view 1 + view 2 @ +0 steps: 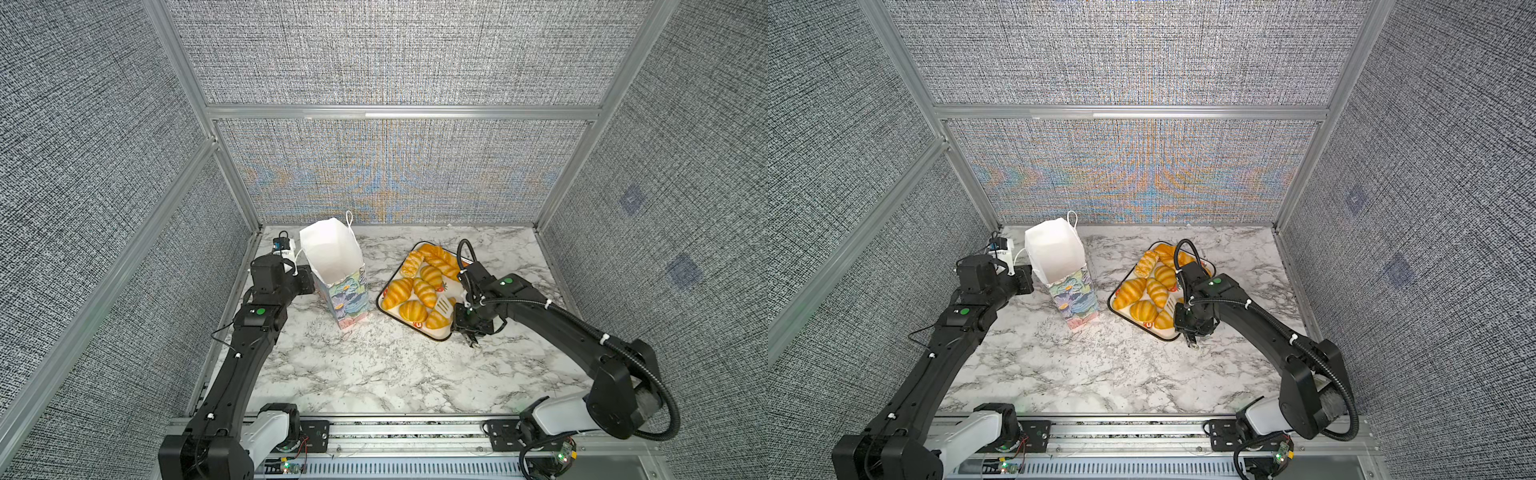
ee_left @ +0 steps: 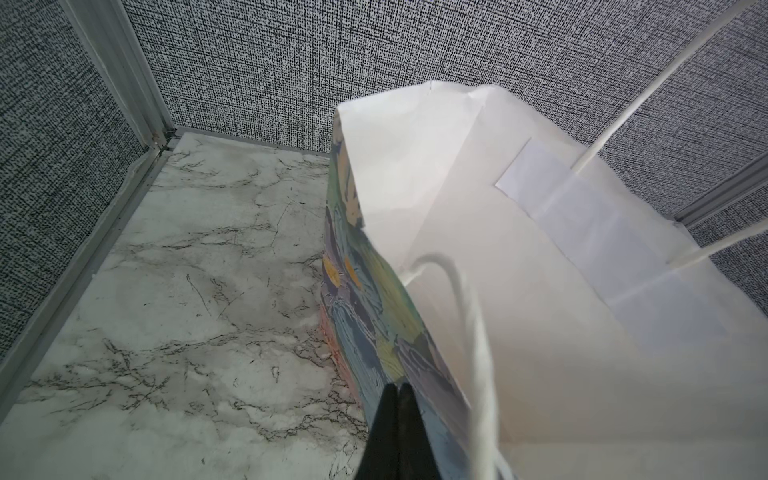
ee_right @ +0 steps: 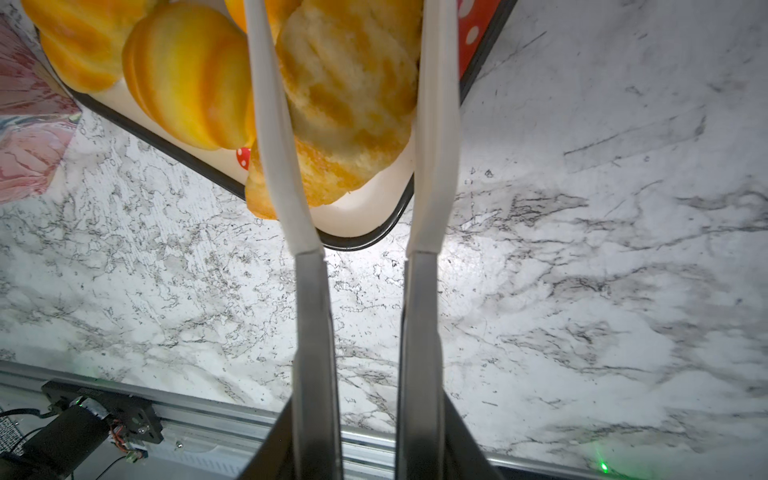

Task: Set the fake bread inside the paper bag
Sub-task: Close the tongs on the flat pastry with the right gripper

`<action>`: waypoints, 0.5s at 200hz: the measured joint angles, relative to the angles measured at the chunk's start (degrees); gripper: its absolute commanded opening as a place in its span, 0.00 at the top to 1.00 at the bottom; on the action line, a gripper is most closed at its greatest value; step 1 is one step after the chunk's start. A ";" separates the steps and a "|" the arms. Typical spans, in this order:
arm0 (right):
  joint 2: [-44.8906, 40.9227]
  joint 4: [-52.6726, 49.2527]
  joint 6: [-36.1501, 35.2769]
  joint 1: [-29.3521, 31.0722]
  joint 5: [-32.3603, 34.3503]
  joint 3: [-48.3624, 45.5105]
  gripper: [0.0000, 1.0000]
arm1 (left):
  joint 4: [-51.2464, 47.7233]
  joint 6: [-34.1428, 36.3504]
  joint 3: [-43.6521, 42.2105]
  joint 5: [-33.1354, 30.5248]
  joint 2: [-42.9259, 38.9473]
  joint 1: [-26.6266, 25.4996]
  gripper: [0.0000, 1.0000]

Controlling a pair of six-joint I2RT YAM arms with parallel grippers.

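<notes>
**Surroundings and loose kit**

White table (image 1: 374, 365) with grey-black marble veining, filling the cell floor. Right of centre, toward the back: rectangular tray (image 1: 432, 334), white inside, black rim, red strawberry print, set askew to the table edges. Same tray (image 3: 357, 244) in right wrist view, one rounded corner showing. White slotted tongs (image 1: 444, 305) over the tray's near end. Tongs (image 3: 434, 124) in right wrist view: two white arms standing apart, joined to steel shanks, tips out of frame. Grey woven wall panels (image 1: 395, 54) on three sides, set in an aluminium frame (image 1: 399, 112). Two faint bluish square patches (image 1: 631, 199) on the right-hand panel. Aluminium rail (image 1: 415, 428) along the table's front edge.
</notes>
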 measured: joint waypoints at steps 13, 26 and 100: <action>-0.55 -0.33 0.00 -0.11 0.68 0.00 0.66 | 0.00 0.00 0.00 0.00 0.00 0.00 1.00; -0.98 -0.87 0.00 -0.24 1.14 0.22 0.66 | 0.00 0.00 0.00 0.00 0.00 0.00 1.00; -3.04 -4.31 -0.85 -0.57 3.23 4.46 0.67 | -0.02 -0.02 0.00 0.00 0.00 0.04 1.00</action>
